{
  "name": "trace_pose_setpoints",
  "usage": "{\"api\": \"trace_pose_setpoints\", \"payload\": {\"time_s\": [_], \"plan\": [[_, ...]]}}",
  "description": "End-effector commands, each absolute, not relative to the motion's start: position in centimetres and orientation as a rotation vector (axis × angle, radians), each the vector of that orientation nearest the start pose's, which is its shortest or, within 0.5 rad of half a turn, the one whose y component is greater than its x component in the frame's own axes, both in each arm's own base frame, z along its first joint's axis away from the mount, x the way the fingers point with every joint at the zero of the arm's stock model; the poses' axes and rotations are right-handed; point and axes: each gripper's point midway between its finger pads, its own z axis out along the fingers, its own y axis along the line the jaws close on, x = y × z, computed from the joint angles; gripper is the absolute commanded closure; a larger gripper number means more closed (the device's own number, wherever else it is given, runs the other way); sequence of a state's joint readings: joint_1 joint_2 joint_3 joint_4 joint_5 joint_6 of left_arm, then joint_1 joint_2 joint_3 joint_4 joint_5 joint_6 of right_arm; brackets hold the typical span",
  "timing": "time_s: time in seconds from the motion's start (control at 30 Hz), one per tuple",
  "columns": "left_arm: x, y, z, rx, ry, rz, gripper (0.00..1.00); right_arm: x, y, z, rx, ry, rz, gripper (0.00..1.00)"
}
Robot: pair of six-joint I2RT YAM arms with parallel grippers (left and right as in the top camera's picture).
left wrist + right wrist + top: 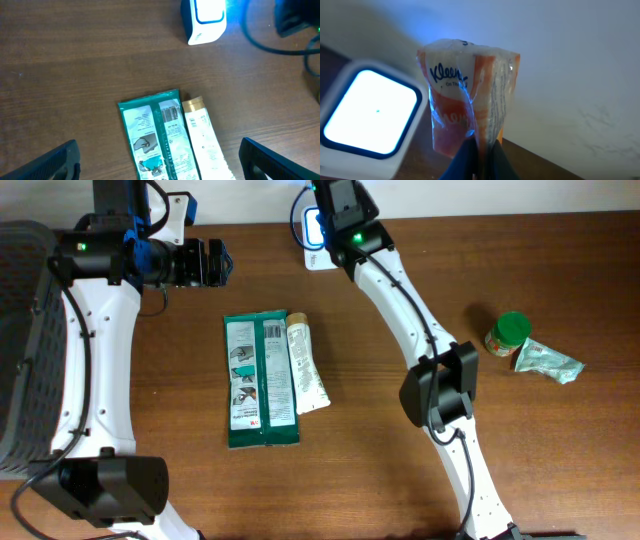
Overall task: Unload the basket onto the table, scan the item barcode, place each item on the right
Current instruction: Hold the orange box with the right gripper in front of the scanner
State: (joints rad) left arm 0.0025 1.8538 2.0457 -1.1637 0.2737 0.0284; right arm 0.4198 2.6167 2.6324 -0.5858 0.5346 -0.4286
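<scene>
In the right wrist view my right gripper [481, 159] is shut on the seam of an orange and white Kleenex tissue pack [470, 95]. The pack stands upright just right of the scanner [367, 112], whose window glows white and blue. From overhead the scanner [318, 230] sits at the table's far edge, under the right wrist [345, 220], and the pack is hidden. My left gripper [215, 262] hangs open at the far left with nothing between its fingers. In the left wrist view the left gripper [162, 165] is above a green packet [155, 135].
A green packet [258, 380] and a white tube [306, 364] lie side by side mid-table. A green-lidded jar [508, 332] and a crumpled teal wrapper [548, 362] sit at the right. A black basket [20, 340] stands along the left edge.
</scene>
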Motion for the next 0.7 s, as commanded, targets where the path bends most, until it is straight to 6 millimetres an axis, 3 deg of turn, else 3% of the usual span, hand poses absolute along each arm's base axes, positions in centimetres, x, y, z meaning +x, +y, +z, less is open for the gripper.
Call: {"api": "trace_pose_setpoints", "payload": {"time_s": [0.0, 0.13, 0.3, 0.6, 0.67], "plan": [[45.7, -4.6, 27.9, 0.131, 2.510, -0.348, 0.01, 65.9, 19.3, 16.7, -0.632, 2.031, -0.686, 0.96], [45.7, -4.6, 27.9, 0.131, 2.511, -0.347, 0.01, 65.4, 20.9, 14.8, -0.690, 2.047, -0.659, 0.96], [45.7, -4.6, 27.9, 0.131, 2.511, -0.347, 0.01, 65.1, 21.5, 13.5, -0.730, 2.067, -0.629, 0.96], [45.7, -4.6, 27.9, 0.131, 2.511, -0.347, 0.01, 64.8, 22.4, 13.4, -0.750, 2.061, -0.610, 0.96], [45.7, -4.6, 27.9, 0.131, 2.511, -0.347, 0.01, 64.4, 22.6, 14.2, -0.757, 2.062, -0.607, 0.96]]}}
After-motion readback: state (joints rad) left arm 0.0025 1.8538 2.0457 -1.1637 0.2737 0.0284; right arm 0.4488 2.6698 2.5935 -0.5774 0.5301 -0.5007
